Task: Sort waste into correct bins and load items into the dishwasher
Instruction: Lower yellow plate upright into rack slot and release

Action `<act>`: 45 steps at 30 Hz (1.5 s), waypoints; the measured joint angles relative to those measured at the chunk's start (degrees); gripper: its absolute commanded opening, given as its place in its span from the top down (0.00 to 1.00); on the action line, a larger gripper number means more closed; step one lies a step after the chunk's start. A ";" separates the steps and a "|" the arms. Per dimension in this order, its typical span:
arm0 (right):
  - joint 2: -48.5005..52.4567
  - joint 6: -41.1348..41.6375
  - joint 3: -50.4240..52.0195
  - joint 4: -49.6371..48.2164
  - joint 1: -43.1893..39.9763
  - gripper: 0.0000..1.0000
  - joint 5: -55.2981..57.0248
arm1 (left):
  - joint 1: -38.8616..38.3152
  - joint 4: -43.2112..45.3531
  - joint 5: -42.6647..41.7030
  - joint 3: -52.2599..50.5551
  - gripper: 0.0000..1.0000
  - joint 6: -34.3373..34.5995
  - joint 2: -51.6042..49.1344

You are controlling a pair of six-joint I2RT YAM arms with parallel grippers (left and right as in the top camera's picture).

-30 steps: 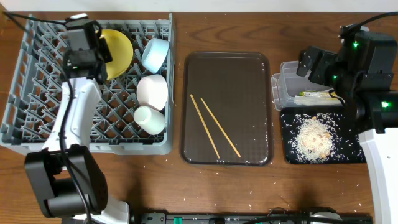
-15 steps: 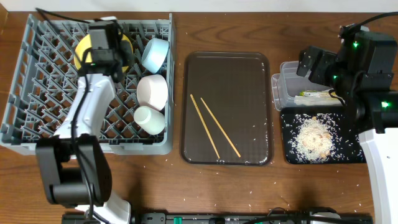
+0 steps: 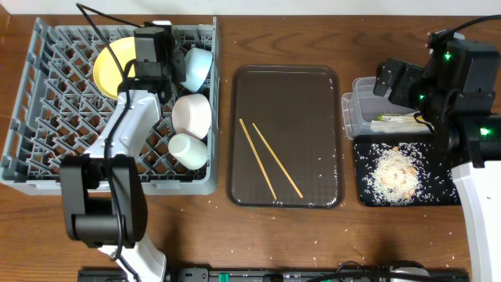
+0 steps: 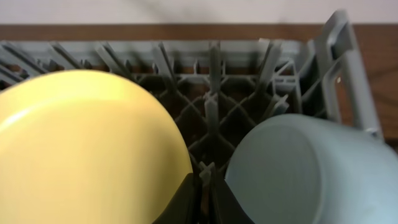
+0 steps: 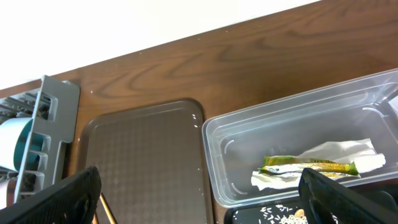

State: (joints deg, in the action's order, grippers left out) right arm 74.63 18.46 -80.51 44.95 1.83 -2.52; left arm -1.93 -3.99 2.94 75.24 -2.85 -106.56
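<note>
The grey dish rack (image 3: pixel 47 141) holds the yellow plate (image 3: pixel 109 66), the light blue bowl (image 3: pixel 196 69), the white bowl (image 3: pixel 192 113) and the white cup (image 3: pixel 188 149). My left gripper (image 3: pixel 154 45) is shut and empty, low between the plate (image 4: pixel 81 143) and the blue bowl (image 4: pixel 298 168); its jaws (image 4: pixel 204 199) are closed. Two chopsticks (image 3: pixel 270 157) lie on the brown tray (image 3: pixel 290 86). My right gripper (image 5: pixel 211 199) is open and empty above the clear tub (image 5: pixel 214 143), which holds the white wrapper (image 5: pixel 336 152) and the green-and-yellow packet (image 5: pixel 305 165). Rice scraps (image 3: pixel 395 174) lie in the black tray (image 3: pixel 450 196).
The clear tub (image 3: pixel 352 117) and the black tray stand side by side at the right, with the right arm's body over them. A few loose rice grains lie on the wooden table near the front edge (image 3: pixel 329 235). The rack's left end (image 3: pixel 39 94) holds nothing.
My left gripper has moved right across the back of the rack, from the yellow plate's left side to between the plate and the blue bowl. The right arm has not moved.
</note>
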 measured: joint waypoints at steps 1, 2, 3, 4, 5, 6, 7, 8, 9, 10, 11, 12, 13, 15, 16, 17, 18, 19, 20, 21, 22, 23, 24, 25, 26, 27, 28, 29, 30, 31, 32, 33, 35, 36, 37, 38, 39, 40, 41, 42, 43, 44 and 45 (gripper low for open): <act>0.00 0.00 0.00 0.00 0.00 0.01 0.00 | 0.00 -0.02 0.02 0.00 0.92 0.00 -0.39; 0.00 0.00 0.00 0.00 0.00 0.01 0.00 | 0.00 -0.02 0.02 0.00 0.92 0.00 -0.72; 0.00 0.00 0.00 0.00 0.00 0.01 0.00 | 0.00 -0.02 0.02 0.00 0.92 0.00 -0.98; 0.00 0.00 0.00 0.00 0.00 0.01 0.00 | 0.00 -0.04 0.02 0.00 0.92 0.00 -1.22; 0.00 0.00 0.00 0.00 0.00 0.01 0.00 | 0.00 -0.02 0.04 0.00 0.92 -0.02 -1.38; 0.00 0.00 0.00 0.00 0.00 0.01 0.00 | 0.00 -0.02 0.07 0.00 0.92 -0.02 -1.46; 0.00 0.00 0.00 0.00 0.00 0.01 0.00 | 0.00 -0.02 0.46 0.00 0.92 -0.02 -1.46; 0.00 0.00 0.00 0.00 0.00 0.01 0.00 | 0.00 0.00 0.90 0.00 0.92 -0.02 -1.46; 0.00 0.00 0.00 0.00 0.00 0.01 0.00 | 0.00 -0.02 1.57 0.00 0.92 -0.02 -1.46; 0.00 0.00 0.00 0.00 0.00 0.01 0.00 | 0.00 -0.09 2.08 0.00 0.92 -0.04 -1.46; 0.00 0.00 0.00 0.00 0.00 0.01 0.00 | 0.00 -0.26 2.62 0.00 0.92 -0.09 -1.46; 0.00 0.00 0.00 0.00 0.00 0.01 0.00 | 0.00 -0.48 3.02 0.00 0.92 -0.13 -1.46; 0.00 0.00 0.00 0.00 0.00 0.01 0.00 | 0.00 -0.59 3.34 0.00 0.92 -0.15 -1.46; 0.00 0.00 0.00 0.00 0.00 0.01 0.00 | 0.00 -0.76 3.72 0.00 0.92 -0.17 -1.46; 0.00 0.00 0.00 0.00 0.00 0.01 0.00 | 0.00 -0.90 3.82 0.00 0.92 -0.17 -1.46; 0.00 0.00 0.00 0.00 0.00 0.01 0.00 | 0.00 -0.92 3.93 0.00 0.93 -0.17 -1.46; 0.00 0.00 0.00 0.00 0.00 0.01 0.00 | 0.00 -0.92 4.09 0.00 0.92 -0.28 -1.46; 0.00 0.00 0.00 0.00 0.00 0.01 0.00 | 0.00 -0.94 4.17 0.00 0.92 -0.44 -1.46; 0.00 0.00 0.00 0.00 0.00 0.01 0.00 | 0.00 -0.96 4.35 0.00 0.92 -0.63 -1.46; 0.00 0.00 0.00 0.00 0.00 0.01 0.00 | 0.00 -1.05 4.55 0.00 0.92 -0.72 -1.46; 0.00 0.00 0.00 0.00 0.00 0.01 0.00 | 0.00 -1.16 4.63 0.00 0.92 -0.92 -1.46; 0.00 0.00 0.00 0.00 0.00 0.01 0.00 | 0.00 -1.25 4.74 0.00 0.92 -1.07 -1.46; 0.00 0.00 0.00 0.00 0.00 0.01 0.00 | 0.00 -1.38 4.76 0.00 0.92 -1.11 -1.46; 0.00 0.00 0.00 0.00 0.00 0.01 0.00 | 0.00 -1.46 4.76 0.00 0.92 -1.36 -1.46; 0.00 0.00 0.00 0.00 0.00 0.01 0.00 | 0.00 -1.66 4.76 0.00 0.92 -1.46 -1.46; 0.00 0.00 0.00 0.00 0.00 0.01 0.00 | 0.00 -1.88 4.74 0.00 0.92 -1.53 -1.46; 0.00 0.00 0.00 0.00 0.00 0.01 0.00 | 0.00 -2.27 4.74 0.00 0.92 -1.51 -1.46; 0.00 0.00 0.00 0.00 0.00 0.01 0.00 | 0.00 -2.58 4.74 0.00 0.92 -1.51 -1.53; 0.00 0.00 0.00 0.00 0.00 0.01 0.00 | 0.00 -2.82 4.74 0.00 0.92 -1.51 -1.64; 0.00 0.00 0.00 0.00 0.00 0.01 0.00 | 0.00 -3.08 4.76 0.00 0.92 -1.51 -1.79; 0.00 -0.02 0.00 0.00 0.00 0.01 0.00 | 0.00 -3.23 4.74 0.00 0.92 -1.51 -2.01; 0.00 0.00 0.00 0.00 0.00 0.01 0.00 | 0.00 -3.30 4.76 0.00 0.92 -1.51 -2.29; 0.00 0.00 0.00 0.00 0.00 0.01 0.00 | 0.00 -3.34 4.72 0.00 0.92 -1.51 -3.02; 0.00 0.00 0.00 0.00 0.00 0.01 0.00 | -0.02 -3.32 4.74 0.00 0.92 -1.51 -3.39; 0.00 0.00 0.00 0.00 0.00 0.01 0.00 | -0.02 -3.23 4.74 0.00 0.92 -1.49 -3.61; 0.00 0.00 0.00 0.00 0.00 0.01 0.00 | -0.04 -3.23 4.74 0.00 0.92 -1.44 -3.67; 0.00 0.00 0.00 0.00 0.00 0.01 0.00 | -0.07 -3.17 4.74 0.00 0.92 -1.27 -3.67; 0.00 0.00 0.00 0.00 0.00 0.01 0.00 | -0.07 -3.10 4.74 0.00 0.92 -1.14 -3.67; 0.00 0.00 0.00 0.00 0.00 0.01 0.00 | -0.07 -3.10 4.74 0.00 0.92 -0.92 -3.67; 0.00 -0.02 0.00 0.00 0.00 0.01 0.00 | -0.07 -3.10 4.74 0.00 0.92 -0.79 -3.67; 0.00 0.00 0.00 0.00 0.00 0.01 0.00 | -0.07 -3.13 4.74 0.00 0.92 -0.70 -3.67; 0.00 0.00 0.00 0.00 0.00 0.01 0.00 | -0.07 -3.13 4.72 0.00 0.92 -0.57 -3.67; 0.00 0.00 0.00 0.00 0.00 0.01 0.00 | -0.07 -3.13 4.72 0.00 0.92 -0.39 -3.67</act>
State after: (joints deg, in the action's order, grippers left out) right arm 74.63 18.46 -80.51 44.95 1.83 -2.52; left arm -2.00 -7.11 7.66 75.24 -3.25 -110.24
